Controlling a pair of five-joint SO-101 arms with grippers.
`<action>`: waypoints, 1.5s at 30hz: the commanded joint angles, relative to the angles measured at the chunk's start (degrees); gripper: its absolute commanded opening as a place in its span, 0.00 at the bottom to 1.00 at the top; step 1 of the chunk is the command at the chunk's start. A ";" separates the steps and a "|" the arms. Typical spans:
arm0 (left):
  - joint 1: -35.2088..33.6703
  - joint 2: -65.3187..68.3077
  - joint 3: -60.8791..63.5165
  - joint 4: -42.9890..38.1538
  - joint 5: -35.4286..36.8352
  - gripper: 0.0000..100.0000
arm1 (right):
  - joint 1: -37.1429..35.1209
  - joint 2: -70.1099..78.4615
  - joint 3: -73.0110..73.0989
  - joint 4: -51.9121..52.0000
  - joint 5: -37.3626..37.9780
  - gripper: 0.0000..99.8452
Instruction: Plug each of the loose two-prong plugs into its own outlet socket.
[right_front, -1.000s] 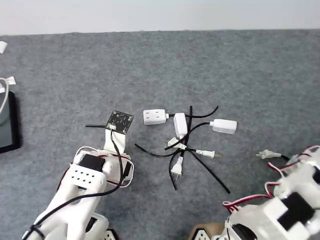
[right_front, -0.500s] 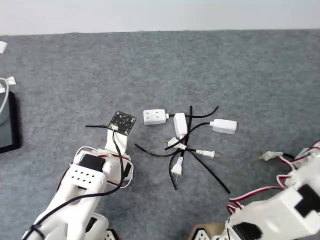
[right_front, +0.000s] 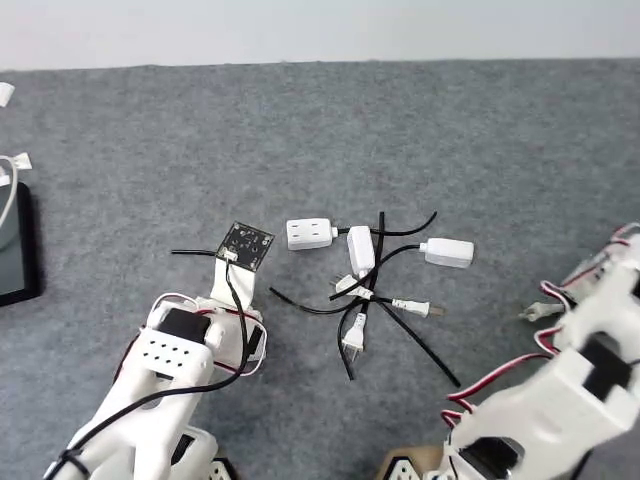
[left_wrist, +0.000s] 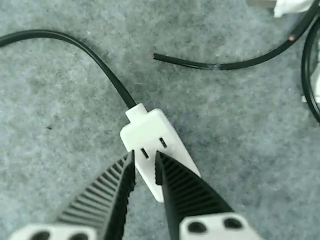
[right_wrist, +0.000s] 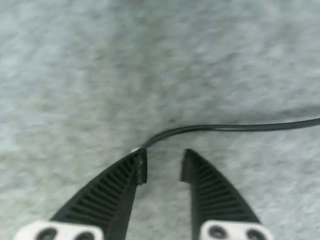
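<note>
In the high view, a small white plastic outlet socket, the central socket (right_front: 360, 250), lay on the grey felt table (right_front: 420, 130) in a knot of thin black cords (right_front: 420, 345). A second white socket (right_front: 309, 233) lay just beside the central socket toward the left arm (right_front: 170, 355). A third white socket (right_front: 448, 252) lay near it toward the right arm (right_front: 580, 390). Three white two-prong plugs (right_front: 352, 343) lay near the central socket on the robot's side. A fourth loose plug (right_front: 535, 312) lay well apart from it, just beside the right arm.

In the left wrist view, the left gripper (left_wrist: 145, 161) hung over a fourth white socket block (left_wrist: 150, 131), which showed two slots and a thick black lead (left_wrist: 127, 99). This block was well apart from the central socket. The jaws were only a narrow slit apart and one crossed over the block, so I judged that they clamped nothing.

In the right wrist view, the right gripper (right_wrist: 162, 165) stood moderately open and empty. A fine black wire (right_wrist: 240, 127) ended at one fingertip, probably that of the fourth loose plug.

The plugs looked light, hard and smooth, and their cords springy enough to turn them. I would take a plug across the flat sides of its body, behind the prongs, never by the cord. A socket would likely slide on the felt when pushed, so the other gripper should brace it across its narrow sides.
</note>
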 joint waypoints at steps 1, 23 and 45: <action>-0.44 0.79 2.59 0.09 -0.62 0.04 | -3.12 -0.57 -3.69 1.71 -2.20 0.18; -2.29 0.79 2.59 0.09 -0.70 0.04 | -5.05 2.24 -3.43 1.45 6.68 0.01; -2.29 0.79 2.59 0.00 -0.70 0.04 | -4.79 -5.14 -5.54 17.27 64.88 0.17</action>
